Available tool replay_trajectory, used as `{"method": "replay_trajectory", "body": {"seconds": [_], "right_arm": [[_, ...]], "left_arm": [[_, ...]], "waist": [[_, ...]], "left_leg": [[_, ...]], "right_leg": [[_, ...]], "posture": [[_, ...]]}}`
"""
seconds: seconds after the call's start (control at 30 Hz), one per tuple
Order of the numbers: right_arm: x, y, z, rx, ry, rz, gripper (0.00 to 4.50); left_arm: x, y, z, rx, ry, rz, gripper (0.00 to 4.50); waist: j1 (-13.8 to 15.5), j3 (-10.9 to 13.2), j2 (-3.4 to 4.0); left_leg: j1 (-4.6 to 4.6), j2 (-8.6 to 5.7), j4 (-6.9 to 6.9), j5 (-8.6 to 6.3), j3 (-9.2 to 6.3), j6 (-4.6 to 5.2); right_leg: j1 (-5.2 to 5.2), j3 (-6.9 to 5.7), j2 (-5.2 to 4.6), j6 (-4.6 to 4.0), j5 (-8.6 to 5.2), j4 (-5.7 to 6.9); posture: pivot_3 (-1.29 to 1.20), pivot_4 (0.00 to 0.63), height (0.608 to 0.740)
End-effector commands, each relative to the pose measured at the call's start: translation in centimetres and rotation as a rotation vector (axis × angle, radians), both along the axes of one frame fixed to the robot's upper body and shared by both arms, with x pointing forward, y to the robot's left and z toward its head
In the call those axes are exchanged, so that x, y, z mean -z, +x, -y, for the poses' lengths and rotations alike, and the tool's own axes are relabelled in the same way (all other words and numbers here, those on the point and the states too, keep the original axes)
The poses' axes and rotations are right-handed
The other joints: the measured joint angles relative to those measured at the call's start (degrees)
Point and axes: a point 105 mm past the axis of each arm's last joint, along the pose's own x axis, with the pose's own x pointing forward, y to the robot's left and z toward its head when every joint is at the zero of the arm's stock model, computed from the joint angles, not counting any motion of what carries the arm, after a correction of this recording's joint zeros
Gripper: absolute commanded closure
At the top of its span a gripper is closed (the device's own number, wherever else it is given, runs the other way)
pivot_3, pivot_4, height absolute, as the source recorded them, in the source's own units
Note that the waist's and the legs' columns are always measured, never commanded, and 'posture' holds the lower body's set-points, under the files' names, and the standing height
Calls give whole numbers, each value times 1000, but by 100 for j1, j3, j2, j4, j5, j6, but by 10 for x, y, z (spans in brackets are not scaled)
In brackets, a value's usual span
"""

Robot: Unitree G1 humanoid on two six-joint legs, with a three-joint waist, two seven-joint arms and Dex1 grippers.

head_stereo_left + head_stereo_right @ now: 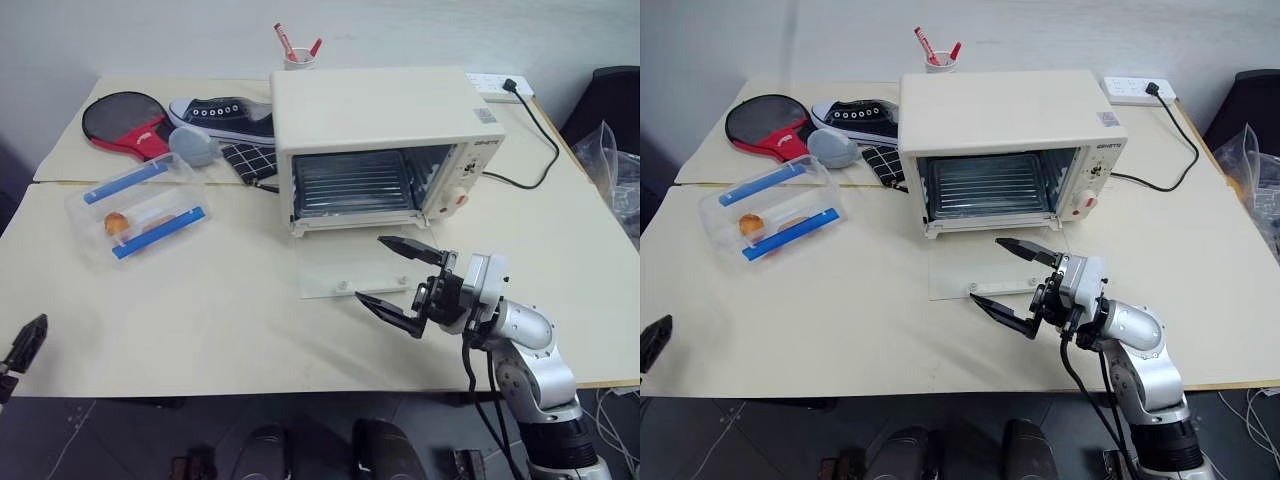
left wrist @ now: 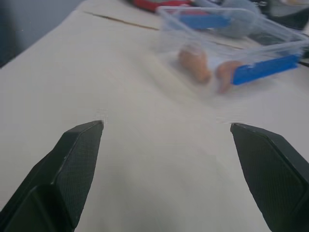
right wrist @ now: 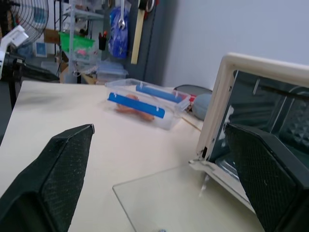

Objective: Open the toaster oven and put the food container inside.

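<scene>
Toaster oven [image 1: 385, 140] sits on the table [image 1: 200, 320], glass door [image 1: 355, 270] dropped flat onto the tabletop, cavity open, wire rack [image 1: 350, 182] visible inside. Right gripper [image 1: 400, 275] hovers just in front of the lowered door, pointing toward the robot's left, fingers spread wide with nothing between them; one fingertip sits over the door's front edge, the other just past it over bare table. In the right wrist view the open oven mouth is right beside one finger [image 3: 270, 179], the glass door lies between the two fingers, and the food container [image 3: 147, 104] is farther ahead, well apart. Food container [image 1: 135, 205] rests on the table to the left of the oven, clear box, two blue side clips, orange food pieces inside, lid on, not touched by either gripper. Left gripper [image 2: 166, 145] is at the table's near left edge, fingers spread wide, empty; the container lies ahead of its fingertips, off toward one finger, apart from them. Behind the container: table tennis paddle [image 1: 125, 122], sneaker [image 1: 225, 118], cup with red pens [image 1: 298, 52] behind the oven, power strip [image 1: 497, 88] with the black cord [image 1: 540, 140].
</scene>
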Motion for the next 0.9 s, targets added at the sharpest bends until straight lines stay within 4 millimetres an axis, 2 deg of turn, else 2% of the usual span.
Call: {"method": "replay_trajectory", "body": {"seconds": [0.03,0.17,0.2,0.27,0.37,0.4,0.5,0.67,0.77,0.9], "right_arm": [[-11,-6,1,4,21,46,0],[-22,-2,17,67,20,72,0],[-21,-3,22,79,3,70,0],[-17,-5,27,86,-22,60,0],[-14,-8,29,95,-31,45,0],[-14,-10,29,101,-29,42,0],[-11,-15,31,119,-31,29,0],[-8,-21,37,145,-51,20,0],[-8,-22,39,161,-56,24,0],[-13,-21,40,179,-1,24,0]], "left_arm": [[-43,24,3,30,-40,88,24],[-77,73,21,165,-74,1,24],[-78,87,25,198,-100,-66,24],[-78,102,25,208,-105,-170,24],[-67,116,0,28,-69,-344,24],[-65,122,-3,-3,-63,-383,24],[-71,143,7,38,-72,-381,24],[-62,159,17,72,-74,-460,24],[-59,162,12,44,-51,-480,589],[-56,161,8,37,-39,-495,1804]], "waist": [[5,-8,-14],[-13,-12,-20],[-7,-11,-19],[-22,-10,-16],[-82,-8,-13],[-102,-9,-13],[-164,-11,-32],[-158,-12,-41],[-156,-12,-41],[-147,-12,-42]], "left_leg": [[0,-2,0,0,-5,0],[-1,-7,0,-1,-16,-5],[0,-9,-1,-1,-12,-5],[-1,-15,-3,0,-6,-4],[12,-10,-13,-1,31,-2],[12,-7,-16,-2,47,-3],[2,-8,-12,-4,74,-7],[6,-4,-4,-3,89,-11],[9,-3,-3,-3,91,-11],[9,-2,-2,-3,93,-11]], "right_leg": [[2,-9,-8,0,0,3],[3,-62,-40,-18,1,12],[3,-78,-36,-19,2,15],[0,-103,-2,-19,2,16],[-9,-108,6,-18,2,18],[-15,-114,10,-18,2,15],[-37,-124,31,-18,2,19],[-42,-113,40,-19,2,25],[-42,-110,40,-19,1,28],[-47,-106,39,-19,1,33]], "posture": [[0,150,740],[0,150,740],[0,150,740],[0,150,740],[0,150,740],[0,150,740],[0,150,740],[0,150,740],[0,150,740],[0,150,740]]}}
